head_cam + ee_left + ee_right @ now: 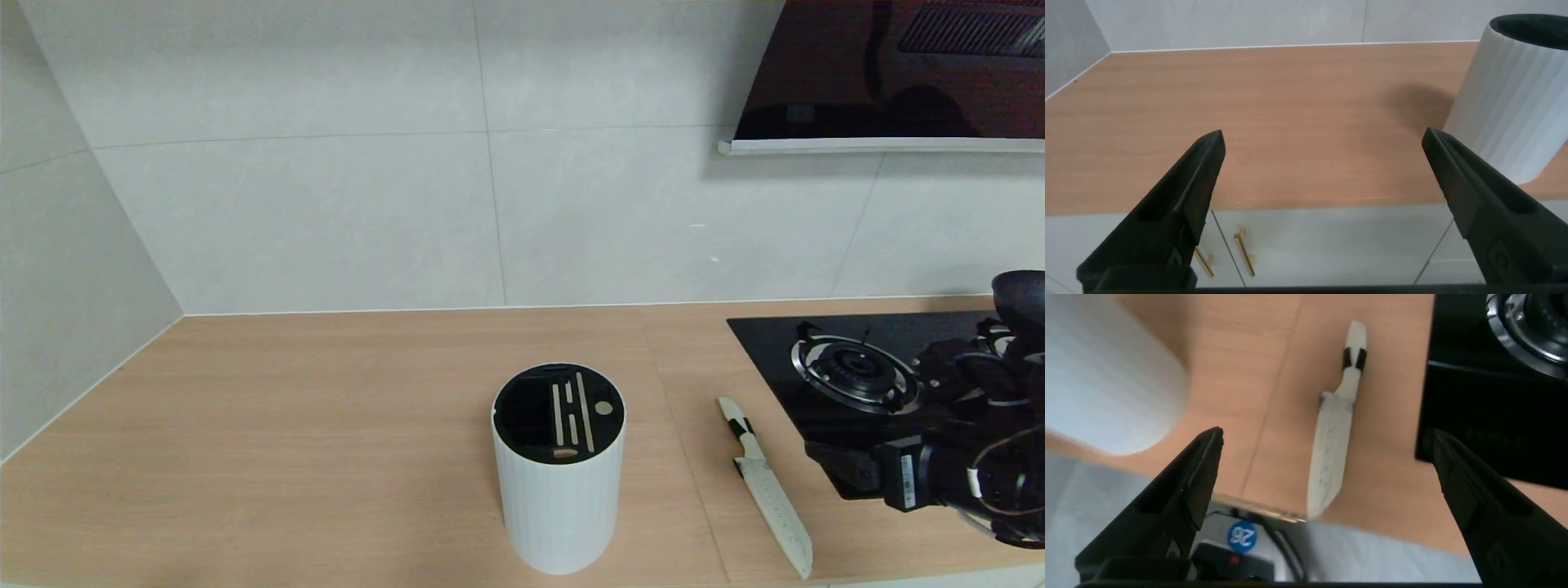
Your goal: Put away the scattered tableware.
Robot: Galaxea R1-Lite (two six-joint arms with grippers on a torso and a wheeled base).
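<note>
Seemingly wooden counter, tiled wall

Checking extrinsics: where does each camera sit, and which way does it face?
Head: high, facing forward and down at the counter, holder, knife and hob; right arm at the right edge.
Left wrist: low at the counter's front edge, facing the back wall; open left gripper frames it.
Right wrist: above the counter's front edge, facing down at the knife; open right gripper frames it.
Shared: holder in all three; knife and hob in head and right wrist.
</note>
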